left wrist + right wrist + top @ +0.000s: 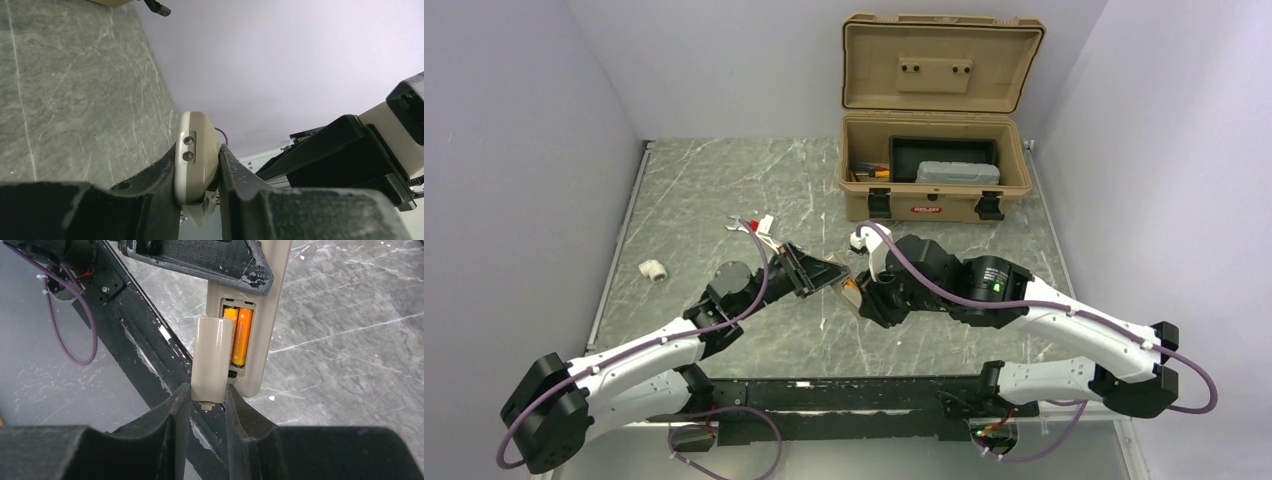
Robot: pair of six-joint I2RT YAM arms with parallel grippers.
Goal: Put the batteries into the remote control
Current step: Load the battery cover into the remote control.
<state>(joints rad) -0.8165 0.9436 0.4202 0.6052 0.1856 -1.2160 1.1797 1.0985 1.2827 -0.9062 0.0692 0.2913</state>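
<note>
The batteries (240, 335), two small orange cells, lie side by side in the open bay on the back of the remote control (267, 330). They look light, smooth and quick to roll, so they are best left seated. The remote is a slim, stiff plastic bar, probably light and rather slippery. It is best held across its long edges, away from the bay.

The left gripper (197, 162) is clamped narrowly on one end of it. It holds the remote above the middle of the table (724, 190), on the near side of the open toolbox (924, 200).

Just left of the bay, the tan cover (212, 360) is pinched at its lower end by the right gripper (207, 397), partly overlapping the opening. The cover is thin and its tabs probably snap easily, so I would slide it on gently and squarely.
</note>
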